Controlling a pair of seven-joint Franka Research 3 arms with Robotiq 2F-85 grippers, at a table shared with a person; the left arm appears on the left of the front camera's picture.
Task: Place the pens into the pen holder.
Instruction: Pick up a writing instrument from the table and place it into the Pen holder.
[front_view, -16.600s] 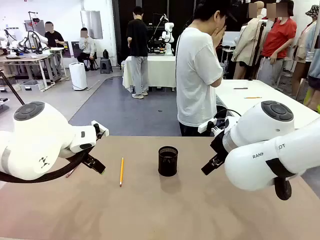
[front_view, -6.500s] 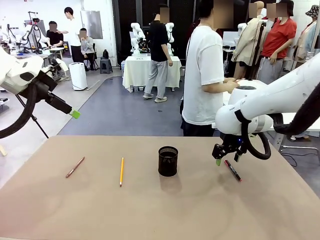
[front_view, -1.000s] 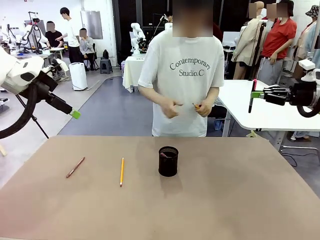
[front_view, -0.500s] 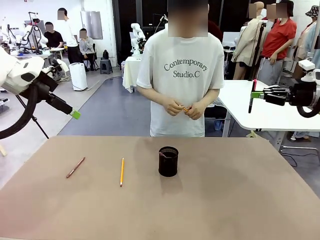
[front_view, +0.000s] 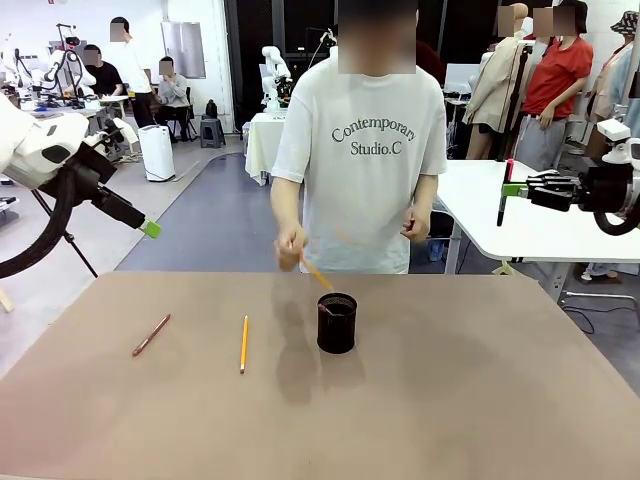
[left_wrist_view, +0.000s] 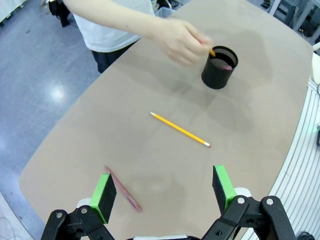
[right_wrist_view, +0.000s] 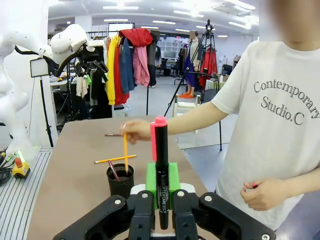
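step: filling holder (front_view: 336, 322), orange pen (front_view: 318, 275) at rim in person's hand (front_view: 291, 243) | right end effector (front_view: 514, 189) pinching marker (front_view: 506, 192), off surface (front_view: 450, 400) to right | left end effector (left_wrist_view: 164, 187) spread | yellow pen (front_view: 242, 343), brown pen (front_view: 150, 335) flat left of holder | next: bring marker over holder, release

This is a robot lab, a big open work room. A white robot arm (front_view: 40, 150) reaches in by the left edge of the brown table (front_view: 450, 400). Past the table's far edge, the blue-grey floor (front_view: 230, 215) runs far back to more tables: a long desk (front_view: 60, 112) with people (front_view: 95, 75) around it, and a table under a white cloth (front_view: 265, 135). A tripod (right_wrist_view: 208, 30) stands on the floor, a small lamp panel (right_wrist_view: 39, 66) sits on a pole, and long strip lights (right_wrist_view: 170, 6) shine on the ceiling.
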